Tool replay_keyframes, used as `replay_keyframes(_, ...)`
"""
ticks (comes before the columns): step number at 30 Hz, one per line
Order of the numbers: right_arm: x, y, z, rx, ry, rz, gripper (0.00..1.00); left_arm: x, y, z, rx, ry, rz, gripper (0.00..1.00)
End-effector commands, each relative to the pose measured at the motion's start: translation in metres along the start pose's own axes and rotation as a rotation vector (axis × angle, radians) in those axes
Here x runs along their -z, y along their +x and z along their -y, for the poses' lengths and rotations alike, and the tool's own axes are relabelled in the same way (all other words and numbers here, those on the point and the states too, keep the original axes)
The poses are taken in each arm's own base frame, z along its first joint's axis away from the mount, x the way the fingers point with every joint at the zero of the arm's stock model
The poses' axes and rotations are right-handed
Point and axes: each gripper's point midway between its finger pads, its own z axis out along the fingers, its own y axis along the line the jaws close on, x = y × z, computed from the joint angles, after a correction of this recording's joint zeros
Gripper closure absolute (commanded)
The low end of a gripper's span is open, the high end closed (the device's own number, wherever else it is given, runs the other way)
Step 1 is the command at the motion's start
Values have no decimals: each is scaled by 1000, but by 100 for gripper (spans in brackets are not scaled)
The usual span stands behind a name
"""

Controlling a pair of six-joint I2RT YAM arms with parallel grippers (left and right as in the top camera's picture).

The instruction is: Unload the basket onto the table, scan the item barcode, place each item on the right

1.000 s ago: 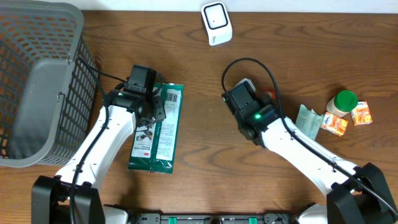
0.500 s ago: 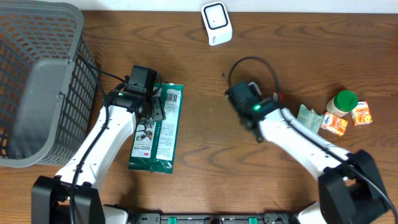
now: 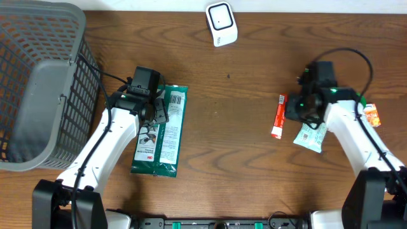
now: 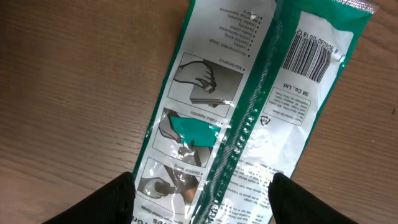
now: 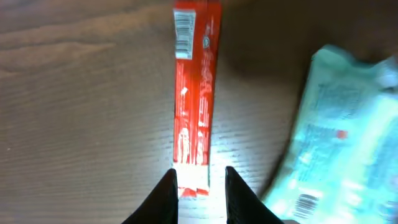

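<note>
The left gripper (image 4: 202,196) hangs released above the green packet (image 3: 168,137) lying barcode-up left of centre, while the right gripper (image 5: 201,186) straddles the near end of the red stick (image 5: 194,93) right of centre (clenched or loose, I cannot tell), probably to lift it toward the scanner (image 3: 220,24) at top centre.

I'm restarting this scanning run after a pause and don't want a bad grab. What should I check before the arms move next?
1. Is the left gripper open? Ok: its fingers are spread above the green 3M packet.
2. Is that packet's barcode face up and uncovered? Ok.
3. Is the right gripper lined up on the red stick packet? Ok: open, with its fingers either side of the near end.
4. Are the fingers touching the stick? Cannot tell.
5. Is the white scanner in view at the far edge? Ok.
6. Is the pale green pouch clear of the right gripper? Not ok: it lies close beside the stick.
</note>
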Motion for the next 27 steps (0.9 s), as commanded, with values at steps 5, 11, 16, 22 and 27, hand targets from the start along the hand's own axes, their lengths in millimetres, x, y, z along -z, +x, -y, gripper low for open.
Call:
replay_keyframes(5,-37,34,-17,-21,-129,-51,78,-1,-2,-3,-2,-17,6,30)
replay_keyframes(11,-57,47,5,-95,-13,-9,77,-1,-2,-3,-2,-17,6,30)
replay_keyframes(16,-62,49,-6,-57,-35,13,76,-1,-2,-3,-1,-16,6,29)
replay_keyframes(22,-63,47,-19,-3,-30,46,94,-1,-2,-3,-2,-17,6,29)
replay_keyframes(27,-64,46,-23,58,37,87,99,-1,-2,-3,-2,-17,6,29)
